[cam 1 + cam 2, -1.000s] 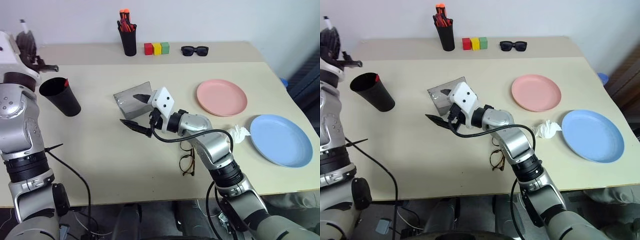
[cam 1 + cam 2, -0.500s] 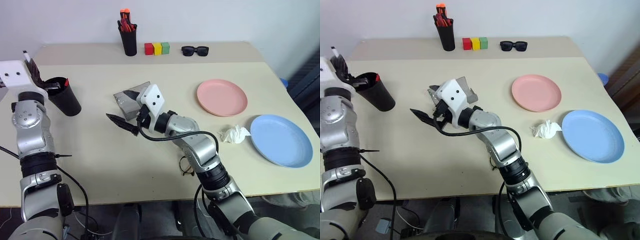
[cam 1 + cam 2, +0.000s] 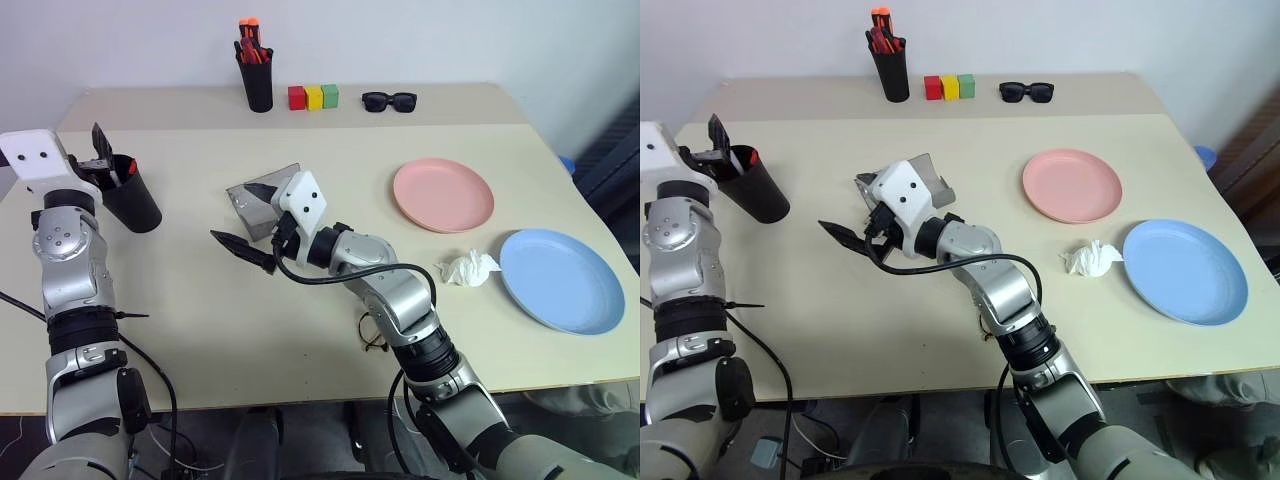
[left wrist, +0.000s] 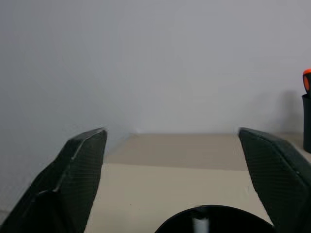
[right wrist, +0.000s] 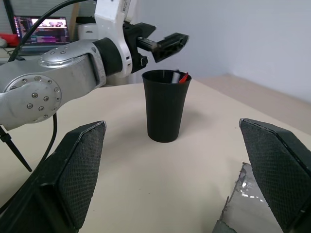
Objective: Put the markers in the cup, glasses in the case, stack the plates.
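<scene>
The black cup stands at the table's left with the markers inside: a red tip and a white one show at its rim. My left gripper hovers just over that rim, open and empty. My right gripper stands open mid-table, nothing between its fingers, right in front of the grey case, which it partly hides. The glasses lie under my right forearm, partly covered. Apart on the right sit the plates, a pink plate and a blue plate.
A crumpled white tissue lies between the plates. Along the back stand a tall black pen pot with red-orange pens, three coloured blocks and black sunglasses. A darker strip runs along the table's back.
My left gripper came down to the cup's rim holding the white marker, then opened; the marker now stands in the cup.
</scene>
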Tool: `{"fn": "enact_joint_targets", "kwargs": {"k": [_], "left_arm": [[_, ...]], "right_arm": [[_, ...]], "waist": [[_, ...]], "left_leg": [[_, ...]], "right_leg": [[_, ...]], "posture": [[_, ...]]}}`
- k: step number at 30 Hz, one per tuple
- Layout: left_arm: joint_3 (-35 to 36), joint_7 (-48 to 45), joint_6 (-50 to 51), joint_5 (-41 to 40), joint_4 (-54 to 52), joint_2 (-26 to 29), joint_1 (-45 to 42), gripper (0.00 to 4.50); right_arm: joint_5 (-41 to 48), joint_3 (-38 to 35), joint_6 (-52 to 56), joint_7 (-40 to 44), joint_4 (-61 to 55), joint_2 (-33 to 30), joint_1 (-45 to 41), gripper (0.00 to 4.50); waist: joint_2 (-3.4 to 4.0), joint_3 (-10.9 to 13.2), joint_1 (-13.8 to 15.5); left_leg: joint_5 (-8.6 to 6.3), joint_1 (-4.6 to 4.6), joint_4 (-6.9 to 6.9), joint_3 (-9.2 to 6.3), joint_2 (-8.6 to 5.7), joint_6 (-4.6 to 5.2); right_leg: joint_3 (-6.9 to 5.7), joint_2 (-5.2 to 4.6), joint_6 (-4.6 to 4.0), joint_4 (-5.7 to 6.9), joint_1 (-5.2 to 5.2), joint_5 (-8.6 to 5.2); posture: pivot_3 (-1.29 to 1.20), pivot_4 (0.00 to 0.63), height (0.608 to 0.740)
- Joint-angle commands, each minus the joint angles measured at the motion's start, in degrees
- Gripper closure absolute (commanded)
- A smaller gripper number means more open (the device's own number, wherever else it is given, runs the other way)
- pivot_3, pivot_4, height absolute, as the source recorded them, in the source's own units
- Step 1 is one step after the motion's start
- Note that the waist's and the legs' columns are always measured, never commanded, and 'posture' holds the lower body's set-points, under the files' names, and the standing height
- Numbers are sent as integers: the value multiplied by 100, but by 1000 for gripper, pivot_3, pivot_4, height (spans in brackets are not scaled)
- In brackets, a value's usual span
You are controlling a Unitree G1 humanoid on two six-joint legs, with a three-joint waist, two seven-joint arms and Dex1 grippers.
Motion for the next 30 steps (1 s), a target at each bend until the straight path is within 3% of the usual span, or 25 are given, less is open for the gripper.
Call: {"fn": "enact_joint_targets", "kwargs": {"k": [1,6,7,10,12,18,24,27,30], "left_arm": [[14,-75,2,-211,-514,-44,10,374],[-844,-1453,1381,-1122,-2317,-14,231,374],[-1080,-1755,1938,-1353,-2661,71,308,178],[-1683,-2368,3391,-1802,-3215,364,399,178],[-2174,-2653,3870,-1677,-3341,559,366,178],[-3762,-3203,4243,-612,-2231,572,-320,178],[-4155,-3649,4125,-140,-1036,305,-864,178],[-4156,-3949,3937,-71,-785,221,-964,1035],[-4108,-4077,3826,16,-682,189,-998,2535]], "right_arm": [[31,-2,-80,12,-145,57,-55,0],[54,-248,-20,214,-319,-435,-44,0],[84,-324,9,344,-381,-652,-60,0],[251,-476,183,817,-577,-1278,-108,0],[278,-513,198,1172,-682,-1744,-119,0],[251,-798,349,1967,-892,-3280,206,0],[327,-1215,449,2048,-1178,-3901,747,0],[273,-1448,579,1879,-1360,-4082,1027,0],[245,-1516,628,1785,-1460,-4150,1170,0]], "waist": [[0,0,1],[-2,-1,31],[-1,-1,32],[3,2,-7],[5,3,-31],[8,4,-56],[8,5,-75],[8,5,-56],[8,5,-32]], "left_leg": [[0,0,0,0,0,0],[1,-6,2,-3,-2,-1],[1,-7,3,-3,-6,-2],[1,-2,5,-3,-8,-2],[1,2,2,-4,-6,-1],[0,1,2,-5,-3,0],[0,-1,1,-5,-3,1],[0,-3,3,-5,-3,1],[0,-3,3,-5,-3,1]], "right_leg": [[0,0,0,0,0,0],[-3,-4,0,-2,0,0],[-3,-9,1,-4,4,0],[-1,-10,4,-5,9,1],[-1,-4,4,-3,9,1],[-1,3,2,-7,9,-1],[0,5,3,-10,6,-2],[0,4,3,-10,6,-2],[1,3,3,-11,6,-2]], "posture": [[0,150,740],[0,150,740],[0,150,740],[0,150,740],[0,150,740],[0,150,740],[0,150,740],[0,150,740],[0,150,740]]}}
